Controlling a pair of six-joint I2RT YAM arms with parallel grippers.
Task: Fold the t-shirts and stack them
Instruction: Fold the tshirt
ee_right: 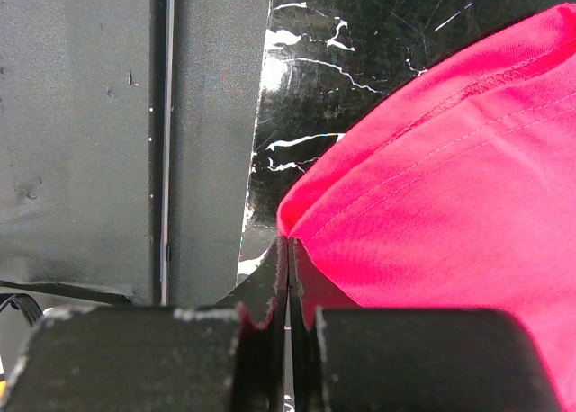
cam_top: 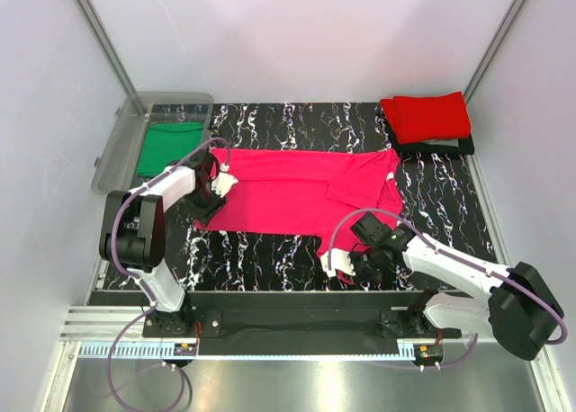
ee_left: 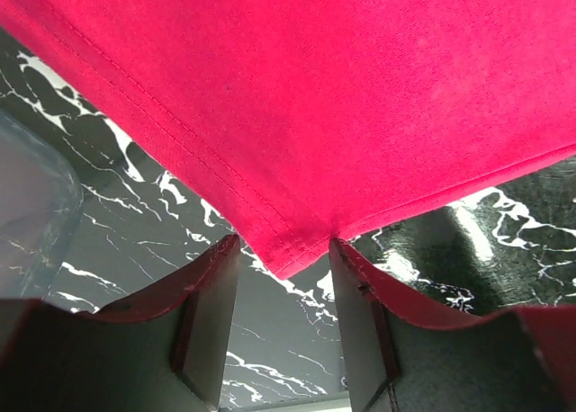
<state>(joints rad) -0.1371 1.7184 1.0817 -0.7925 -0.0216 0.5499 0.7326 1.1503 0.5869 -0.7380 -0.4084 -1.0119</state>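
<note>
Now | left tool (ee_left: 283, 246) parted astride pink t-shirt (cam_top: 288, 196) corner | right tool (ee_right: 288, 250) pinching its hem | clear bin (cam_top: 117, 147) close left

The right gripper (ee_right: 290, 255), jaws pressed together, pinches a raised edge fold of the magenta-pink t-shirt (ee_right: 450, 178).

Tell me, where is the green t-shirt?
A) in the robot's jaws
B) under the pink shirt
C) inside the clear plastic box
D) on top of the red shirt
C: the green t-shirt lies inside the clear bin at the table's far left, apart from the pink t-shirt spread out in the middle.
</note>
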